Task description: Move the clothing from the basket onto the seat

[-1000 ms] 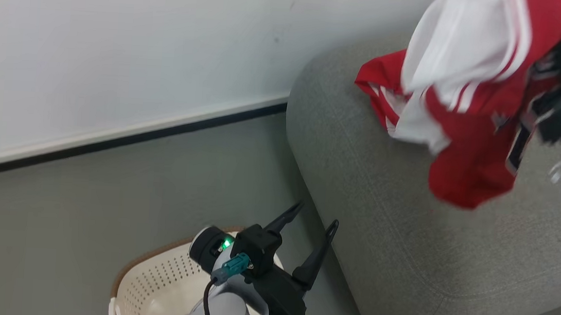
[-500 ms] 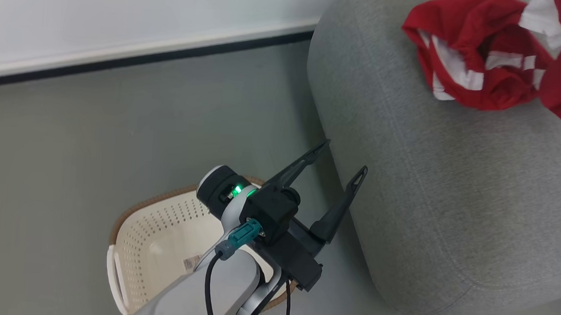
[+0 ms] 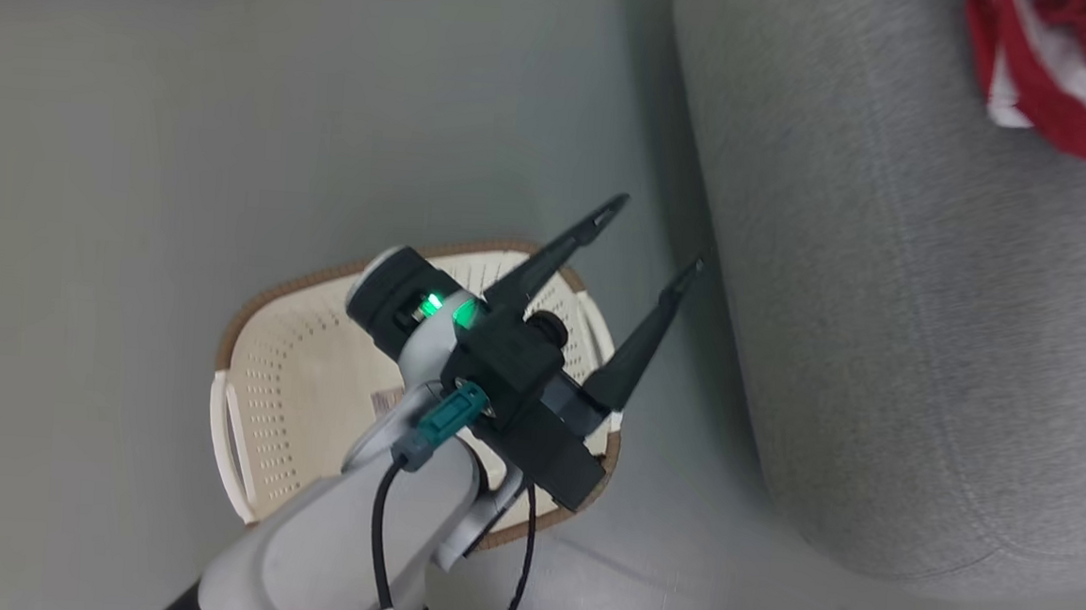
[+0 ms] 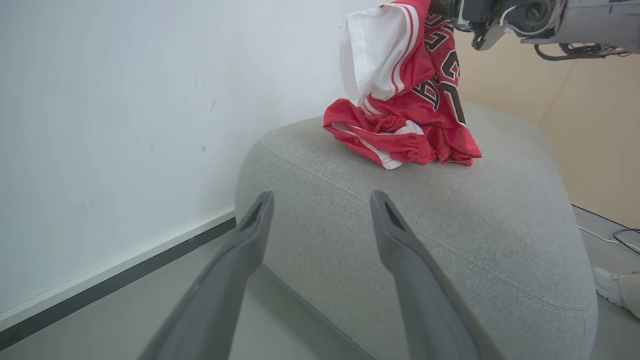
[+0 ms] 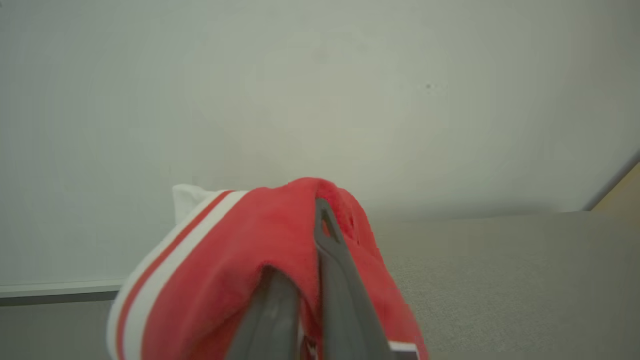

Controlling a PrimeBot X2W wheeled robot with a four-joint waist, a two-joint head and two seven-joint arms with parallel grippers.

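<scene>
My left gripper point(image 3: 653, 234) hangs open over the cream basket point(image 3: 319, 268), its fingers pointing at the grey seat point(image 3: 885, 269). The parts of the basket's inside that show hold no cloth. In the left wrist view the open left gripper point(image 4: 322, 202) faces the seat point(image 4: 425, 230), where one red garment point(image 4: 395, 137) lies crumpled. A second red garment point(image 4: 400, 60), with a white inner side and dark lettering, hangs above it from my right arm point(image 4: 525, 15). My right gripper point(image 5: 300, 250) is shut on that red cloth point(image 5: 225, 250). Red clothing point(image 3: 1066, 82) shows at the head view's top right.
A white wall point(image 4: 125, 125) with a dark baseboard point(image 4: 125, 277) runs behind the seat. Grey floor point(image 3: 139, 129) surrounds the basket. A person's white shoe point(image 4: 612, 287) and a cable point(image 4: 625, 235) lie on the floor past the seat's right end.
The head camera has tilted down, so the wall has almost left the picture and the whole basket shows. The left gripper stays open above the basket.
</scene>
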